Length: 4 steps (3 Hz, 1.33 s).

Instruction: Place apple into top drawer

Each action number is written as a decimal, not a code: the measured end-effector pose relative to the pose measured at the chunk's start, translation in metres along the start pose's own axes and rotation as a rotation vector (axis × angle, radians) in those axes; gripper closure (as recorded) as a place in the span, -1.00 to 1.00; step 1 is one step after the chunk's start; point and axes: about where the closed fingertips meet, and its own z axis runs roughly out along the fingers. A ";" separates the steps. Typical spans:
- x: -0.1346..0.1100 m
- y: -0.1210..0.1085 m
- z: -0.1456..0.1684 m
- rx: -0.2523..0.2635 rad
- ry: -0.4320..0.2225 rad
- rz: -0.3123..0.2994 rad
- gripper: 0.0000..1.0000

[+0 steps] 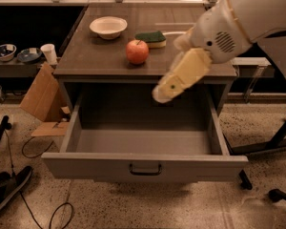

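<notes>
The apple [137, 51] sits upright on the desk [90, 61], close to its front edge, and nothing is touching it. The end effector [164, 90] hangs to the right of the apple and higher, out past the desk's front edge and above the open top drawer [143, 142]. It is spread open (though it shows only as a pale, blunt shape), and it carries nothing.

My reading is that the reach for the apple is in hand and the grasp is not yet made. The drawer, below and in front of the apple, is already pulled out, with nothing showing inside. The next move calls for bringing the end effector leftward over the apple. It must stay clear of the green-and-yellow sponge [151, 38], which lies just behind and to the right of the apple.

By count:
- one apple
- one sponge
- one white bowl [108, 26], behind and to the left of the apple
- one open drawer with one dark handle [145, 169]
- one end effector
</notes>
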 end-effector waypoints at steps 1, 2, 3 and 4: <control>-0.011 -0.003 0.001 0.017 -0.031 -0.004 -1.00; -0.011 -0.003 0.001 0.017 -0.031 -0.004 -1.00; -0.011 -0.009 0.006 0.042 -0.067 0.022 -1.00; -0.011 -0.020 0.022 0.094 -0.162 0.145 -1.00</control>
